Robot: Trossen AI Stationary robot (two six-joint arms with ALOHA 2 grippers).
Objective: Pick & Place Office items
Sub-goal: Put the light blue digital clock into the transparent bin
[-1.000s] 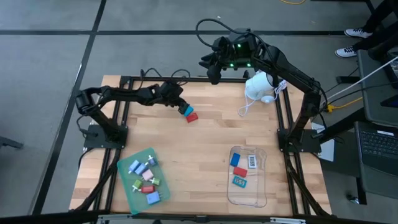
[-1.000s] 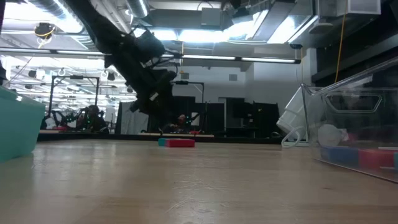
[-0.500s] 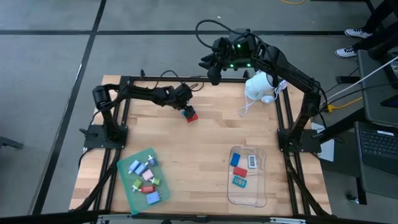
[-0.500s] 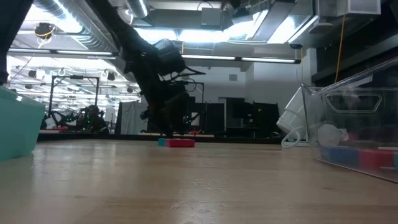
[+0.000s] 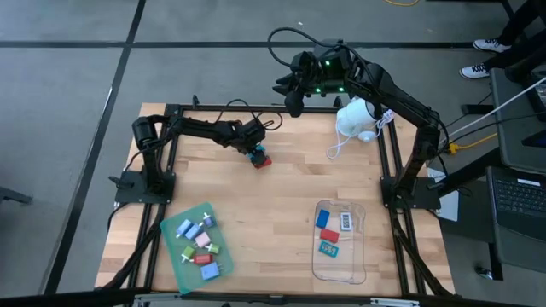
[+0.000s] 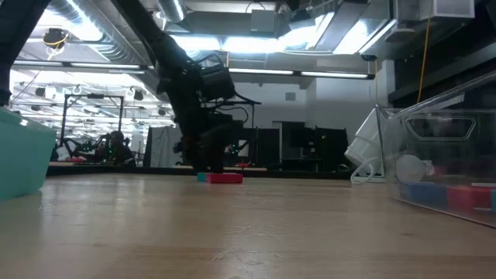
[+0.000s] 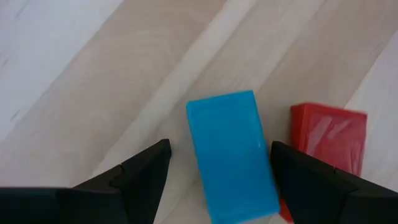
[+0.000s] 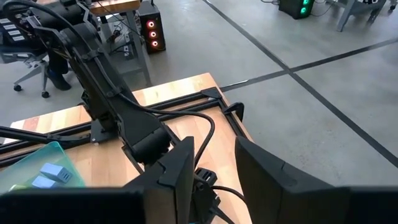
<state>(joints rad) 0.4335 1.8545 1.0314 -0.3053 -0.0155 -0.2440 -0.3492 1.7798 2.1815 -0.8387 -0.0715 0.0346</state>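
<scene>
While pieces fill green tray point(image 5: 175, 247), clear tray point(image 5: 358, 256) holds four.

1. Left arm reaches across the far part of the wooden surface point(image 5: 273, 205); left hand point(image 5: 254, 150) sits directly over a blue piece point(image 5: 256, 153) and a red piece point(image 5: 263, 160). Finger state cannot be told from above.
2. The two pieces lie touching, alone on the bare wood.
3. Right arm is raised beyond the far edge; right hand point(image 5: 290, 101) is off the wood, near the white rounded device point(image 5: 357, 119) with cord.
4. Green tray point(image 5: 198, 247), near left: small blue, pink, red and white pieces inside.
5. Clear tray point(image 5: 339, 271), near right: blue, red, white and teal pieces inside.
</scene>
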